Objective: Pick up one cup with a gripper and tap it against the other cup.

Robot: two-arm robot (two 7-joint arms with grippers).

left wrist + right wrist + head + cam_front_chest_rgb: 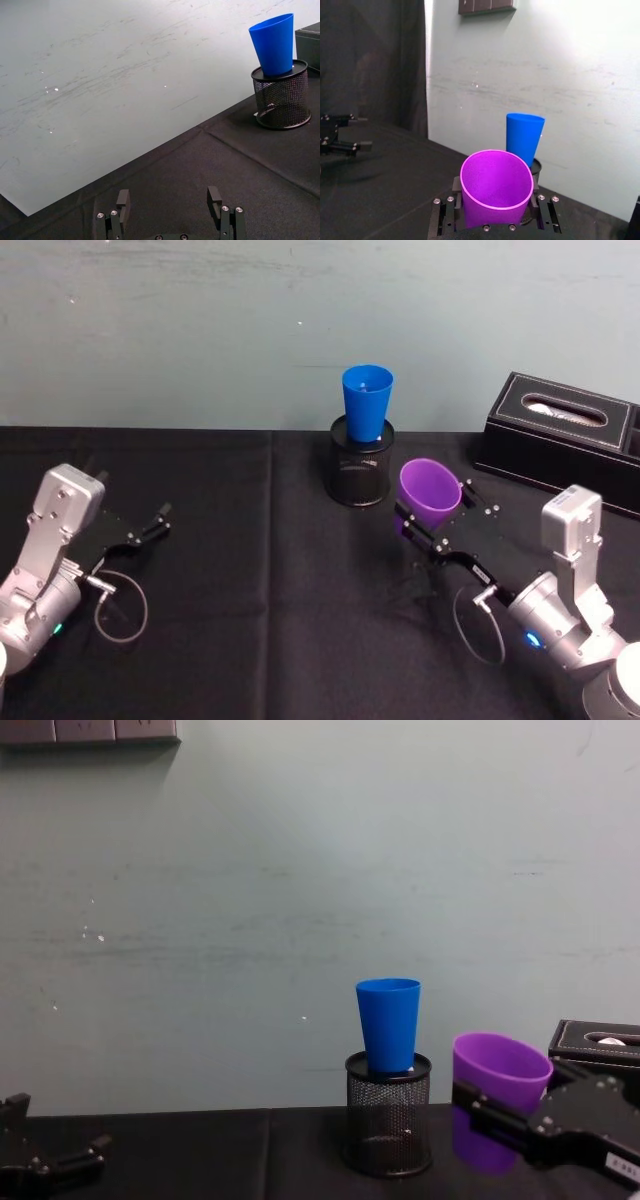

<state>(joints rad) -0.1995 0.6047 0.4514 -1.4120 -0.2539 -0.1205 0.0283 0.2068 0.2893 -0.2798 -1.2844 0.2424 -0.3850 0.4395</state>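
My right gripper (437, 505) is shut on the purple cup (430, 488), holding it by its lower body and tilted, rim up. In the right wrist view the purple cup (496, 186) sits between the black fingers (443, 216). The blue cup (367, 400) stands upright on an upturned black mesh pen holder (360, 475), just behind and left of the purple one. A gap separates them in the chest view, blue cup (390, 1025) and purple cup (497, 1095). My left gripper (150, 525) rests open at the far left, fingers (122, 204) spread with nothing between them.
A black tissue box (565, 430) stands at the back right, close behind my right arm. Black cloth (270, 590) covers the table and a pale wall rises right behind it. A loose cable loops beside each wrist.
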